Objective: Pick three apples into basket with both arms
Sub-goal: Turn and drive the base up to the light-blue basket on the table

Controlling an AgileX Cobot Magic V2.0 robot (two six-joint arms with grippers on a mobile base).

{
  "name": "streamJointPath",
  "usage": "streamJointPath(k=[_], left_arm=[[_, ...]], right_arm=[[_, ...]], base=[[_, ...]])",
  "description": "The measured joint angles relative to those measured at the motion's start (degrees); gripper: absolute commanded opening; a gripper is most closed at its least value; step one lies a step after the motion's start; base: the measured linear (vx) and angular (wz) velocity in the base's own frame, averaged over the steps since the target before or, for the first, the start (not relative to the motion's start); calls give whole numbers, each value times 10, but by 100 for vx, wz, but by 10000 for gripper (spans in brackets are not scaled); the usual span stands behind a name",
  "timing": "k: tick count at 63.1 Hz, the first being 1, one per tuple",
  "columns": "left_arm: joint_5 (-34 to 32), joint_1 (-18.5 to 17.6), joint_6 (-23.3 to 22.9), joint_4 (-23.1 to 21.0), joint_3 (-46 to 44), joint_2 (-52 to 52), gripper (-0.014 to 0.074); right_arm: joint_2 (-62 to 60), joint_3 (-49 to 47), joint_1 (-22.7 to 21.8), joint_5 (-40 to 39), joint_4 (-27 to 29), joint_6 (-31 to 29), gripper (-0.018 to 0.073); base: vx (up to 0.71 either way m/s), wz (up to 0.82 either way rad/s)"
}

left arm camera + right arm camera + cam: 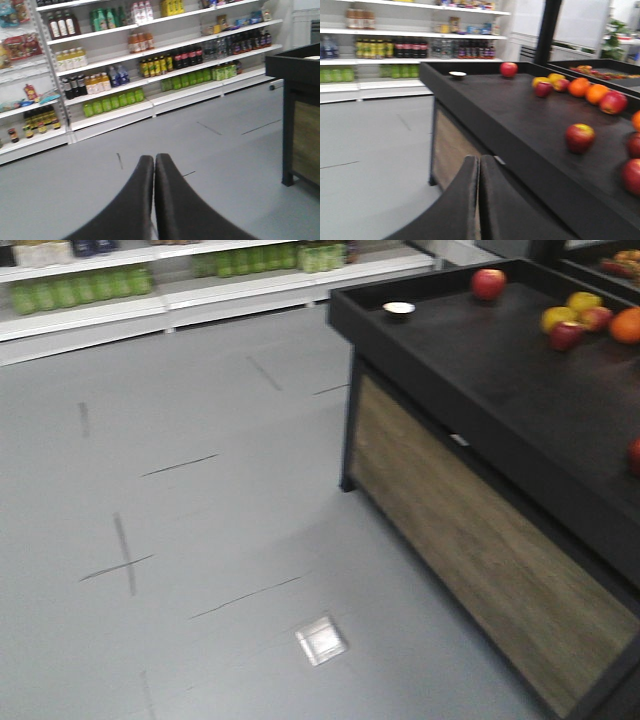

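Observation:
Red apples lie scattered on the black display table point(520, 117). One apple point(508, 69) sits alone at the far end, also seen in the front view point(488, 283). Another apple point(579, 137) with a yellow blush lies nearer on the right, and a third point(613, 102) sits beside the oranges point(587, 90). My right gripper point(479, 160) is shut and holds nothing, short of the table's near edge. Over the bare floor my left gripper point(154, 159) is shut with nothing in it, well left of the table corner point(295, 70). The basket is out of view.
A small white bowl point(398, 309) stands near the table's far left corner. Yellow fruits point(570, 312) and an orange point(626, 325) lie among the apples. Store shelves point(150, 95) of bottles line the back wall. A metal floor plate point(321, 639) is set in the grey floor.

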Motion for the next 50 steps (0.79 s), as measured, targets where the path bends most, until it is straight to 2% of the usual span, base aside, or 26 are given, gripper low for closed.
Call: streamJointPath(k=[50], left_arm=[[0, 0, 0, 0, 0, 0, -6]], right_arm=[[0, 0, 0, -1, 0, 0, -3]], base=[[13, -59]])
